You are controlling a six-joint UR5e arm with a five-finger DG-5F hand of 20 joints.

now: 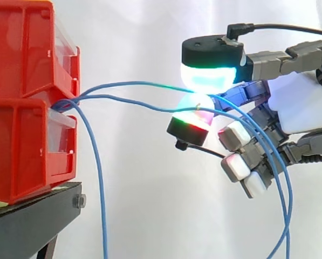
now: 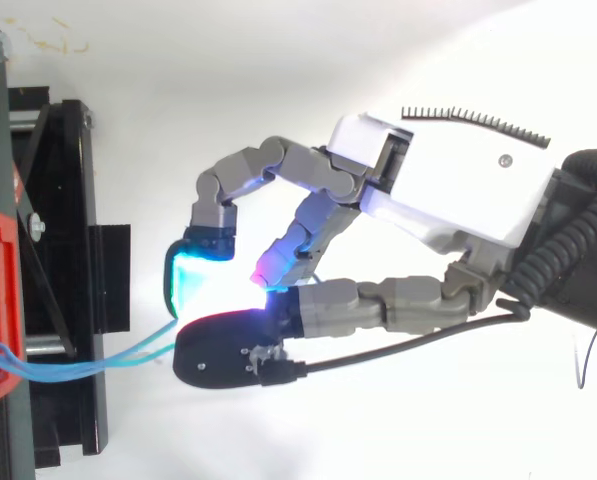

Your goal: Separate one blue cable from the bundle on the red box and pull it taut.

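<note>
Red bins [image 1: 26, 108], side view: blue cable [image 1: 128, 83] strands leave the gap between the stacked pair and reach the hand [image 1: 301, 102], which pinches cable between two glowing pads [image 1: 209, 75]. The strand count at the pinch is indeterminate. Top view: strands cross the black stand [image 2: 68, 250] to the pinching hand [image 2: 458, 190].

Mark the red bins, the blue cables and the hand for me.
red bins [image 1: 20, 59]: side view, upper bin's side wall.
blue cables [image 1: 134, 82]: side view, upper strand, right of the bins.
hand [image 1: 301, 105]: side view, white palm.
</note>
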